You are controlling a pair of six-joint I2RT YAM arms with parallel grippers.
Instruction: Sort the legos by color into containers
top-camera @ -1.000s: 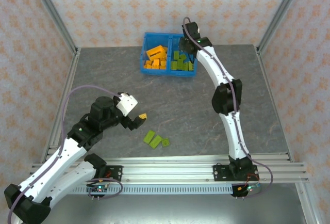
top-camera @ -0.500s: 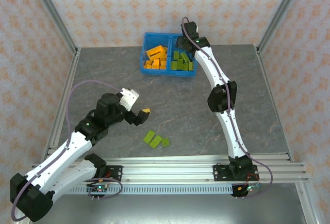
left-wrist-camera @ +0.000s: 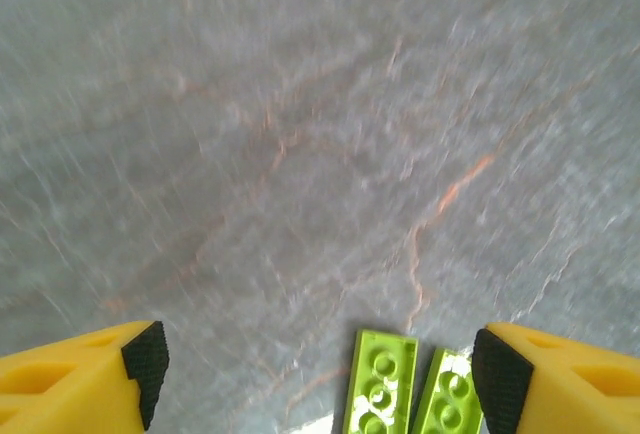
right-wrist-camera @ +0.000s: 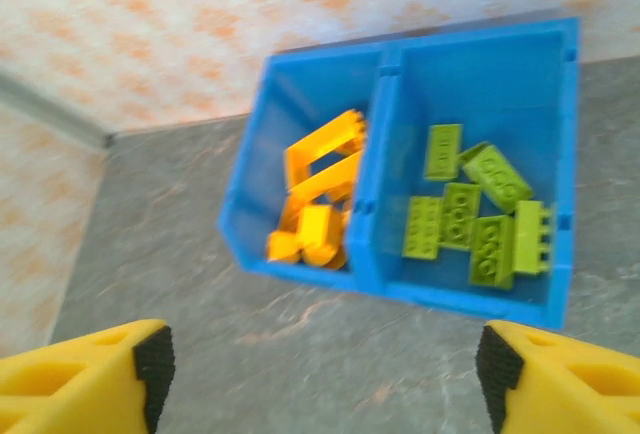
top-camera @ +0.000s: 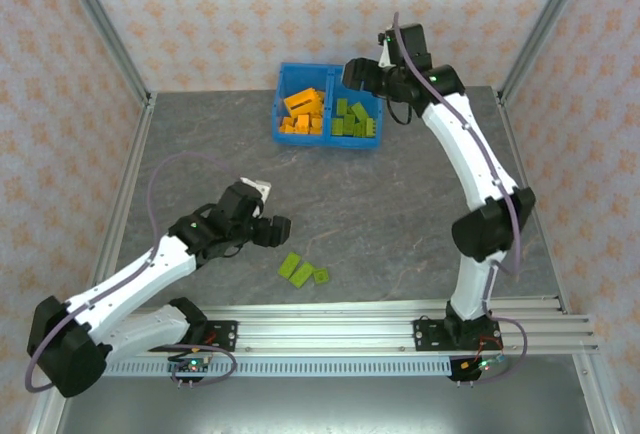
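Overhead, the left gripper (top-camera: 275,229) hovers near three loose lime legos (top-camera: 295,269) on the table (top-camera: 200,144); the right gripper (top-camera: 355,72) hangs by the blue bin (top-camera: 326,141). Left wrist: claw spread wide, empty, the bricks beneath. Right wrist: fingers apart, empty; orange legos (right-wrist-camera: 315,204) lie in the bin's left compartment, green legos (right-wrist-camera: 470,224) in its right.

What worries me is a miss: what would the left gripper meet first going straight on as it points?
Probably the bare table top, just beyond the lime green bricks, though depth is unclear.
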